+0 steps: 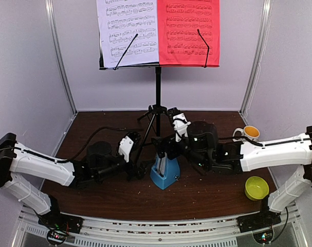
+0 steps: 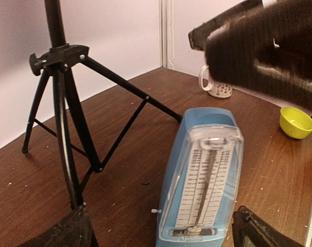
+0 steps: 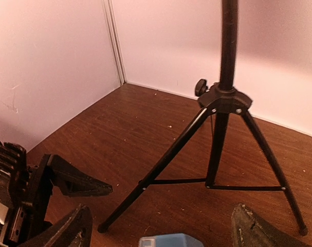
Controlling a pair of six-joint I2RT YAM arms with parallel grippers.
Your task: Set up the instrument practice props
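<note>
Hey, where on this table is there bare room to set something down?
Free: the front strip of table between the metronome and the near edge, and the back left corner beside the legs of the music stand. Crowded: the middle, where the left claw and right claw hang close to the metronome, and the right side, with mug and yellow bowl.

A small blue pyramid metronome (image 2: 202,170) with a clear cover is seen on the brown wooden worktop (image 2: 120,195), just ahead of the wide-spread jaws of the left gripper (image 2: 162,216). Black tripod legs (image 2: 63,103) are seen at its left; a white mug (image 2: 216,85) and a small yellow bowl (image 2: 296,122) are seen beyond.
</note>
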